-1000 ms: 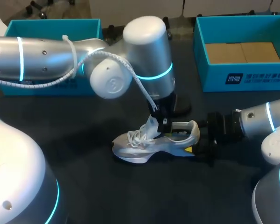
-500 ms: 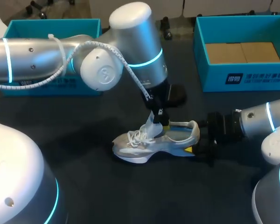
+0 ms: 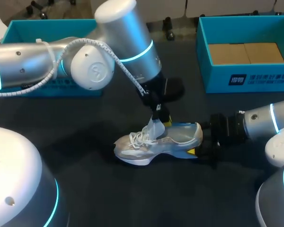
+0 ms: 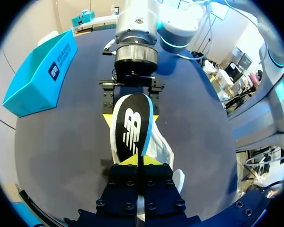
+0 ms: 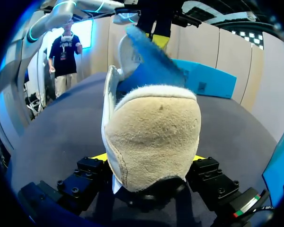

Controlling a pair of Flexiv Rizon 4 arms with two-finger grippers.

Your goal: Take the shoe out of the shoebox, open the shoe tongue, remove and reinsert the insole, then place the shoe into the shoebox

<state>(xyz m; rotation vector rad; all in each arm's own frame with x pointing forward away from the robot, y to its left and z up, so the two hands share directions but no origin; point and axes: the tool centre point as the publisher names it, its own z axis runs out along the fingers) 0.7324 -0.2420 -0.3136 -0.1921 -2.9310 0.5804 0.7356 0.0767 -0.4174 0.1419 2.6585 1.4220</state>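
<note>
The dark table (image 3: 94,184) carries a white shoe (image 3: 146,145) near its middle, standing on its sole with the toe to the left and the heel to the right, laces (image 3: 139,138) loose over the front. The right gripper (image 3: 196,150) comes in low from the right and is clamped on the heel: in the right wrist view the tan heel cup fills the space between its two fingers, with a yellow tip showing on either side of the sole. Just above the shoe's opening hangs the left gripper (image 4: 138,163), its arm reaching in from the left and past the middle. Its fingers are pressed together near the middle of the insole (image 4: 131,130) — a black top face with a blue edge. The insole slants up out of the shoe, its rear end raised above the heel and its front end still inside, and the white tongue (image 3: 154,127) stands up just beside the pinching fingers. Farther back, at the far right, sits the open teal shoebox (image 3: 241,80) with brown cardboard (image 3: 246,53) lying flat on its floor, well apart from the shoe. At the far left stands a second teal box (image 3: 47,26), partly hidden behind the left arm.
</note>
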